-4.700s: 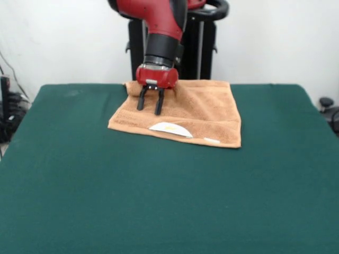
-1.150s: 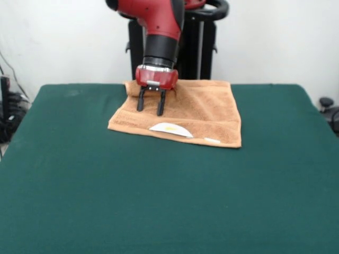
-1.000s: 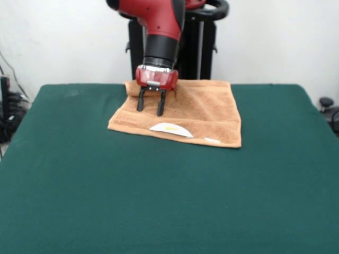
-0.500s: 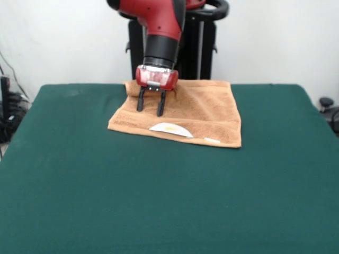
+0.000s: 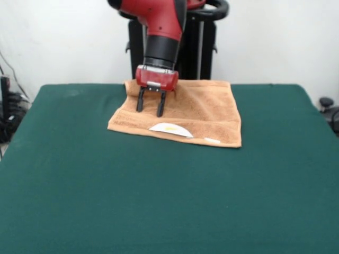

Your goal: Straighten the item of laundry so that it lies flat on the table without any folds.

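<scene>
On the bare green counter (image 5: 159,201) nearest the camera nothing is found, while farther back the towel (image 5: 196,114) is spread almost flat, one far corner rumpled, and the gripper (image 5: 150,108), fingers apart, has stayed at the same height.

The arm (image 5: 153,16) is glossy red, rounded and thick, narrowing into a black ribbed cylindrical wrist. Below that sits a red, oval housing with a thin silver band and a small pale plate. The end effector (image 5: 150,108) has two slim black fingers (image 5: 160,104).
</scene>
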Action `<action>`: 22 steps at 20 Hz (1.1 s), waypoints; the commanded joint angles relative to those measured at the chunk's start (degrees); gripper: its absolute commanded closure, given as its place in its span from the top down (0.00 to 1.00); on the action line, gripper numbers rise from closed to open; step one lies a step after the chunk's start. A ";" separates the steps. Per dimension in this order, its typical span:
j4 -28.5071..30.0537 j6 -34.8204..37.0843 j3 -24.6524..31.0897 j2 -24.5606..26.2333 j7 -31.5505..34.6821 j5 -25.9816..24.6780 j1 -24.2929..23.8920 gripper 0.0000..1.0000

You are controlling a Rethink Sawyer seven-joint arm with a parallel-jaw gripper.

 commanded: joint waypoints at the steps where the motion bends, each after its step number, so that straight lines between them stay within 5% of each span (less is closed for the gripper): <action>1: -34.86 21.13 14.97 11.98 -3.71 13.55 -0.18 1.00; 4: -35.96 19.06 15.04 12.66 -3.36 13.13 -0.30 1.00; 9: -35.38 32.05 16.59 8.26 -3.66 7.85 -0.83 1.00; 16: -36.84 23.24 13.26 11.51 -2.49 12.60 1.57 1.00; 22: -38.29 30.94 15.56 9.51 -1.73 6.45 0.05 1.00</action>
